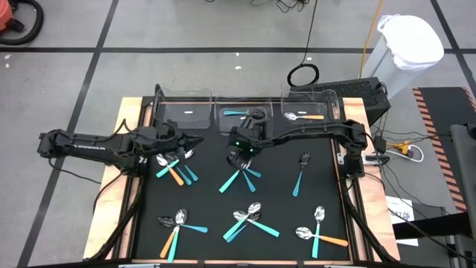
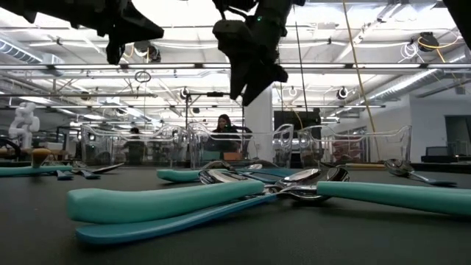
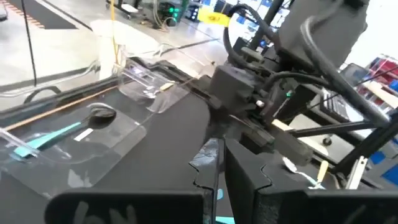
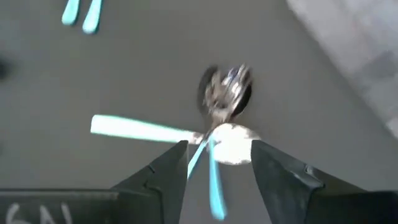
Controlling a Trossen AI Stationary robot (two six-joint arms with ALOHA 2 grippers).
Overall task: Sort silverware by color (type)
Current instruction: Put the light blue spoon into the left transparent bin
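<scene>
Spoons with shiny heads and teal, light blue or orange handles lie in crossed clusters on the black mat (image 1: 327,179). My right gripper (image 1: 239,155) hangs open above the middle cluster (image 1: 241,177), well clear of the mat in the low view (image 2: 246,88). In its wrist view the open fingers (image 4: 217,163) frame two spoon heads (image 4: 225,90) and blue-green handles without touching them. My left gripper (image 1: 192,144) is shut and raised (image 2: 114,44) over the far-left cluster (image 1: 175,168). It points toward the right arm (image 3: 221,168).
Three clear bins stand along the mat's far edge. The left one (image 1: 184,112) holds no spoon, the middle one (image 1: 238,113) a teal spoon, the right one (image 1: 303,116) an orange-handled spoon. More clusters lie near the front edge (image 1: 178,222) (image 1: 249,218) (image 1: 320,232); a single teal spoon (image 1: 300,175) lies right of centre.
</scene>
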